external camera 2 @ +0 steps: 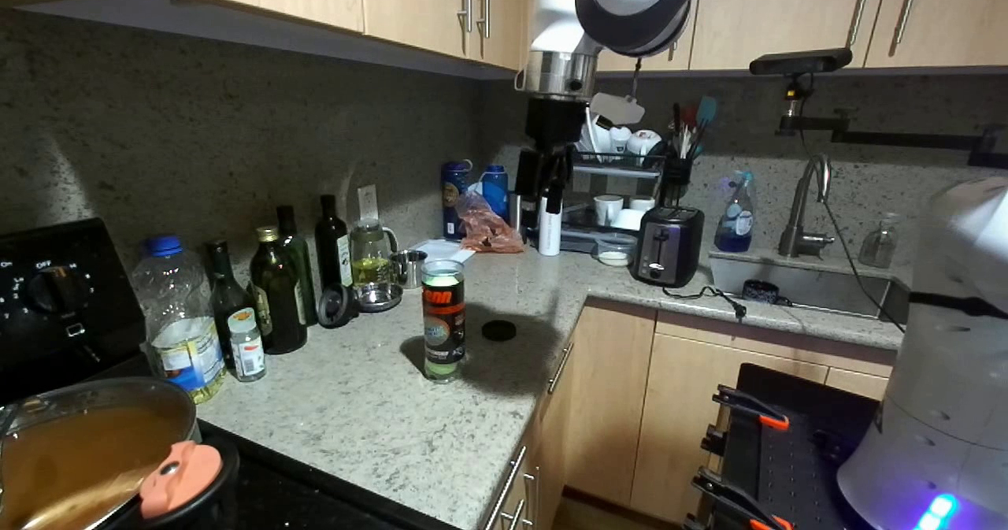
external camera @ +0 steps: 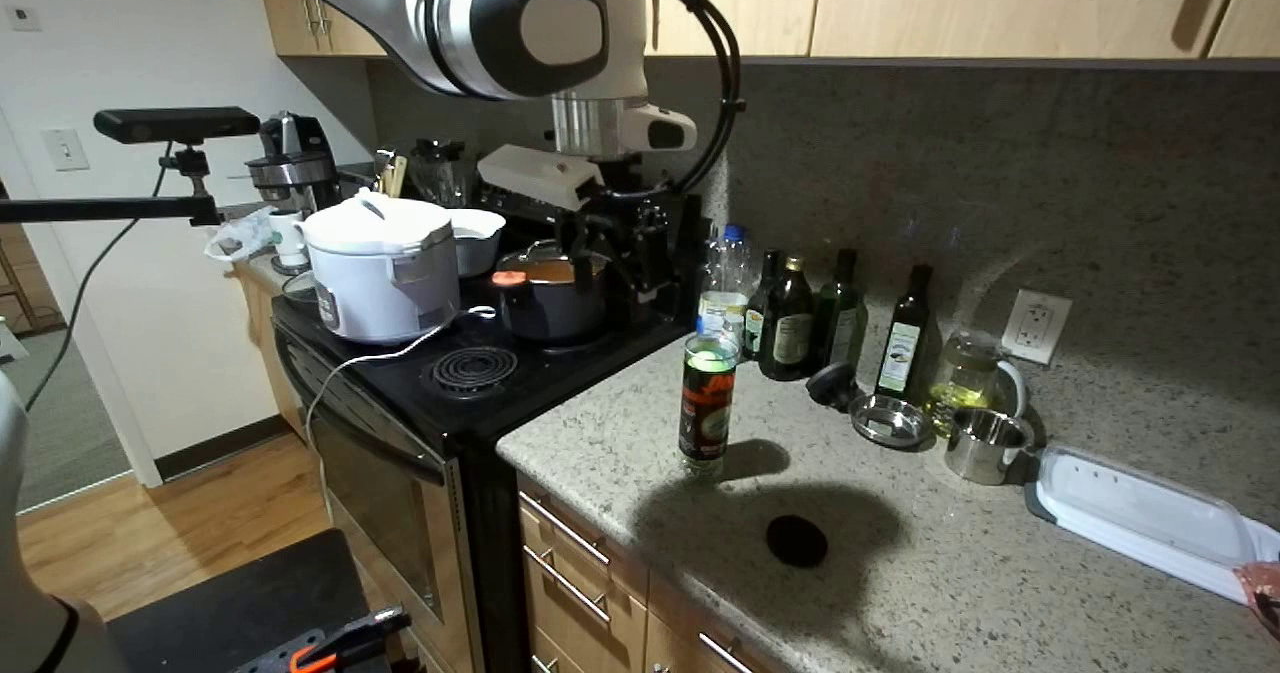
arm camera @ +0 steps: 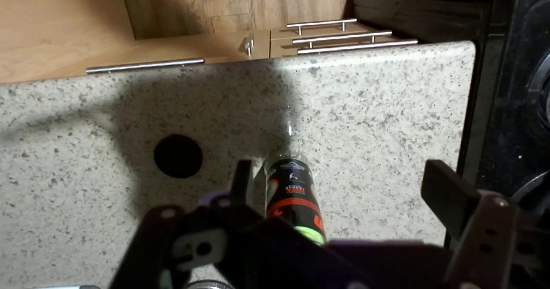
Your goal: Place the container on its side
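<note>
The container is a clear cylindrical can [external camera: 707,411] with a black and red label and a yellow-green ball showing at its top. It stands upright on the speckled counter, also seen in an exterior view [external camera 2: 443,321]. In the wrist view the can [arm camera: 294,190] lies between the finger lines, nearer the left finger, with its top partly hidden behind the gripper. My gripper [arm camera: 339,181] is open and empty. In both exterior views the gripper [external camera: 620,273] [external camera 2: 543,187] hangs above counter height, apart from the can.
A black disc [external camera: 797,541] lies on the counter near the can. Dark bottles [external camera: 790,323], a clear plastic bottle [external camera 2: 177,317], a metal dish [external camera: 890,421] and a metal cup [external camera: 985,445] line the backsplash. The stove holds a pot [external camera: 550,303] and a white cooker [external camera: 385,273].
</note>
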